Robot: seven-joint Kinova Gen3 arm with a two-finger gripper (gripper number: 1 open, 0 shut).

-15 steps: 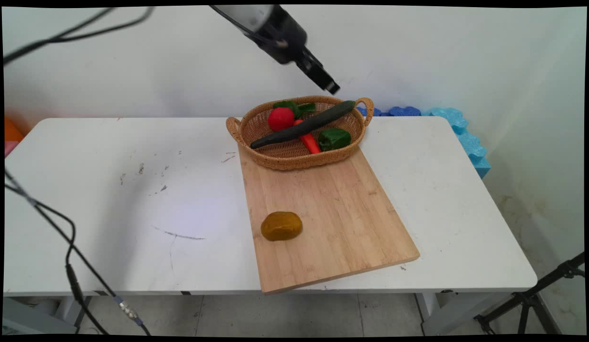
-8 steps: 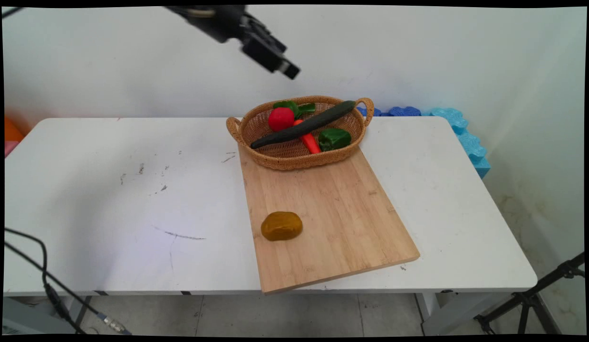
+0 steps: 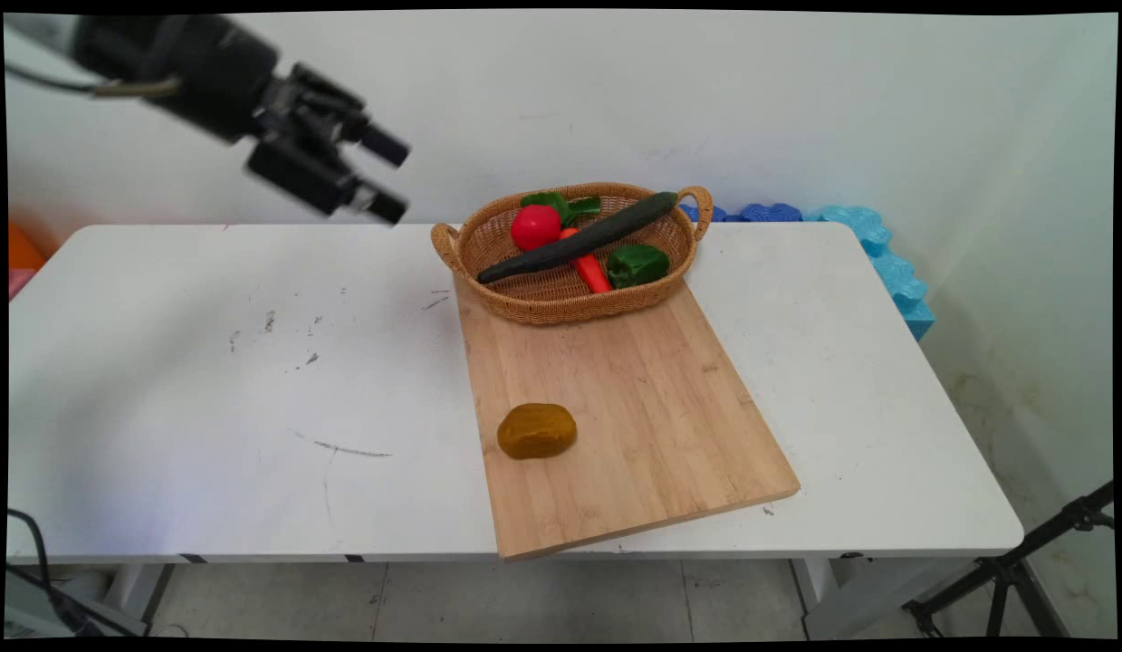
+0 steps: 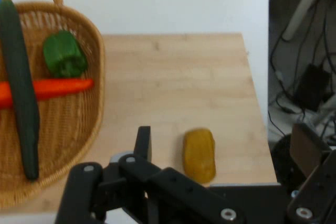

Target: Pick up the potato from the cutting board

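Wooden cutting board (image 3: 628, 426) lies on the white counter (image 3: 207, 380) with a brown potato (image 3: 536, 431) near its front edge. Behind sits a wicker basket (image 3: 524, 308) holding a cucumber (image 3: 579, 237), carrot (image 3: 592, 273), tomato (image 3: 535, 226) and pepper (image 3: 637, 264). Farther left, the gripper (image 3: 390, 177) hangs above the counter, spread and empty.

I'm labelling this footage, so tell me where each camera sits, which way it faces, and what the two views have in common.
Main view: fixed above the table's near side, looking down across it toward the wall; the gripper and arm enter at upper left, above the table and left of the basket.
Hand view: mounted on the hand, looking along the gripper down at the cutting board; black linkage rises from the bottom edge.
Shared: basket, cutting board, potato, cucumber, carrot, green pepper.
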